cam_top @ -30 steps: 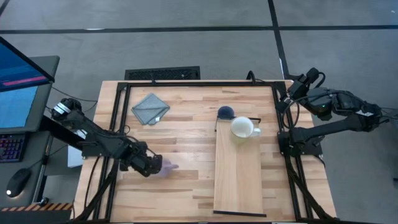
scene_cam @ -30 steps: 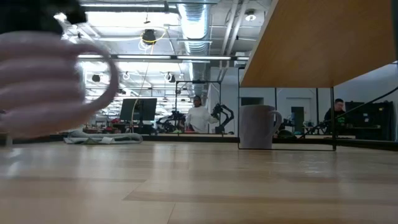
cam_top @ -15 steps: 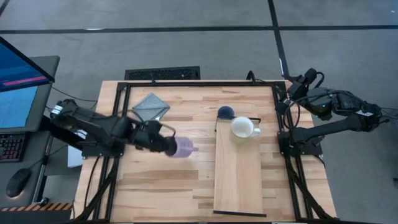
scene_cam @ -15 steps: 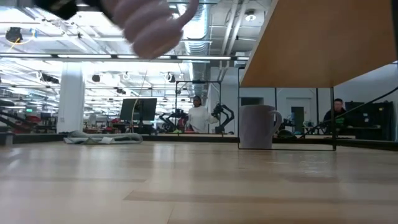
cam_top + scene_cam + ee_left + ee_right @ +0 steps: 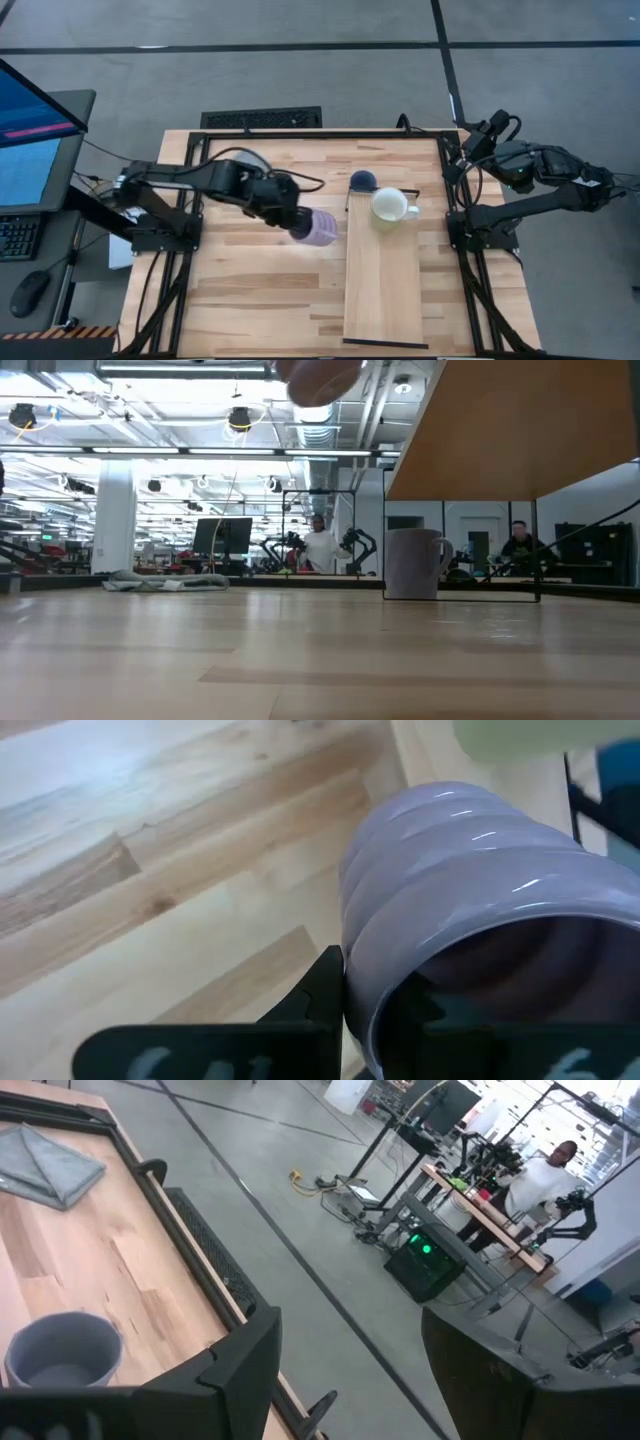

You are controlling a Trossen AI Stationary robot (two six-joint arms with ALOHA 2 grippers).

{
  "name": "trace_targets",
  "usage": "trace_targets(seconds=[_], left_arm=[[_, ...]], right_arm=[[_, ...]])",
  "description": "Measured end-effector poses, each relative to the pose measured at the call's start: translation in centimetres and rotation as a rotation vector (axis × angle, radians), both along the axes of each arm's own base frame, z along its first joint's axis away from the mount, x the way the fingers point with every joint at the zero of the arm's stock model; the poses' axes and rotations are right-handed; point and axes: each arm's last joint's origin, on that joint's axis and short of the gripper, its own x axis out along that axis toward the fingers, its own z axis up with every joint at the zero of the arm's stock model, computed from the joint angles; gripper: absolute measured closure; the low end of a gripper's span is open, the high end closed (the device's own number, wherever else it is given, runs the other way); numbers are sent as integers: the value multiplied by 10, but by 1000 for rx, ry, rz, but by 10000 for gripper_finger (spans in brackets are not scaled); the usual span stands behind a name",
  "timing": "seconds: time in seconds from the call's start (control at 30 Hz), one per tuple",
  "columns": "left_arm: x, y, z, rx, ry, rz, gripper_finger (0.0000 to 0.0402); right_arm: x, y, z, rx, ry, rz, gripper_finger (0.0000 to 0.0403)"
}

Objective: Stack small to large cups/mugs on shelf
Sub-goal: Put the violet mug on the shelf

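Observation:
My left gripper (image 5: 299,221) is shut on the pale lavender mug (image 5: 319,228), held in the air over the table's middle, just left of the shelf (image 5: 385,280). The mug's ridged wall (image 5: 470,860) fills the left wrist view, and only its bottom (image 5: 320,374) shows in the low view. The cream-white mug (image 5: 390,205) stands upright on the shelf's far end. The slate blue mug (image 5: 362,180) stands on the table just beyond that end. My right gripper (image 5: 350,1380) waits open by the table's far right corner, with nothing between its fingers. My left gripper pinches the lavender mug's wall at the rim (image 5: 352,982), one finger (image 5: 322,988) outside and the other inside the mouth. The fingers slant down from the table's left. The mug is lifted clear and tipped on its side, its bottom toward the shelf.
A folded grey cloth (image 5: 248,158) lies at the table's far left, partly under my left arm. The shelf is a raised plank on a thin dark frame (image 5: 460,598); the blue mug (image 5: 415,563) shows beneath it. Bare tabletop lies left of the shelf.
My left gripper has risen and swung from the table's near left toward the shelf, rolling as it went. It has stayed shut on the lavender mug, which has gone from close over the table to high above it, tipped bottom-first toward the shelf.

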Motion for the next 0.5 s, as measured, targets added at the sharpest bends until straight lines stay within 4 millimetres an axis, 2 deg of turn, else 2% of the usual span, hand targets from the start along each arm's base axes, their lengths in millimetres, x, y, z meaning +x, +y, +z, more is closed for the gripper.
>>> trace_targets(seconds=[0.23,0.5], left_arm=[[36,-4,23,-38,25,-72,385],[69,-10,22,-67,52,-123,385]], right_arm=[[0,0,0,0,1,0,138],[0,0,0,0,5,1,138]])
